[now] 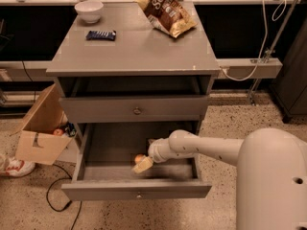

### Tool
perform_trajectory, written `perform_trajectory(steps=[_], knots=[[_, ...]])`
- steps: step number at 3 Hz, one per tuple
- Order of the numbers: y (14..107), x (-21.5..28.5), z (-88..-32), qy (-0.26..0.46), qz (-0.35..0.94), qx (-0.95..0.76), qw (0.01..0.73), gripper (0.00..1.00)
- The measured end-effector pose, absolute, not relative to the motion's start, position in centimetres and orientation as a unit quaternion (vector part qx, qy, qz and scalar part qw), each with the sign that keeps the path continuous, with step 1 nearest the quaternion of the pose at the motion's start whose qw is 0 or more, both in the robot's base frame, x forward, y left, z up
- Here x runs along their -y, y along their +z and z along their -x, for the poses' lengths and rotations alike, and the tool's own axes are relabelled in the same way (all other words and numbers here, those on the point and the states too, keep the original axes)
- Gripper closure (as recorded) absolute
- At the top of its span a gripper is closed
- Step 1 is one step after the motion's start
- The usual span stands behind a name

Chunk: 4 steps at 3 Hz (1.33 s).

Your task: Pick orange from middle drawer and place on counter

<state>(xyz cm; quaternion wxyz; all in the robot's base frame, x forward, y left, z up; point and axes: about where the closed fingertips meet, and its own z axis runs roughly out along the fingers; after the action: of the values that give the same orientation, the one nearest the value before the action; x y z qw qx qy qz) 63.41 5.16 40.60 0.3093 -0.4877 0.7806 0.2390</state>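
The middle drawer (110,145) is pulled open below the knobbed drawer front. The orange (139,157) lies on the drawer floor near the front middle, only its top left showing. My gripper (143,165) reaches in from the right on a white arm and sits right against the orange, covering its lower right side. The counter (134,49) is the grey top of the cabinet above.
On the counter stand a white bowl (89,9), a blue candy bar (101,35) and a brown chip bag (165,12). An open cardboard box (41,128) with a redder fruit (58,132) sits on the floor at the left. A black cable (55,198) lies by the drawer's left corner.
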Motion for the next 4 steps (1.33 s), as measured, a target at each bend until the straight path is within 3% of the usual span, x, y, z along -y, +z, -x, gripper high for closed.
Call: perform_trajectory(steps=[1, 4], knots=[[39.0, -6.5, -63.3, 0.227, 0.492, -0.786, 0.297, 0.02], [37.8, -6.3, -62.2, 0.234, 0.502, -0.780, 0.292, 0.71]])
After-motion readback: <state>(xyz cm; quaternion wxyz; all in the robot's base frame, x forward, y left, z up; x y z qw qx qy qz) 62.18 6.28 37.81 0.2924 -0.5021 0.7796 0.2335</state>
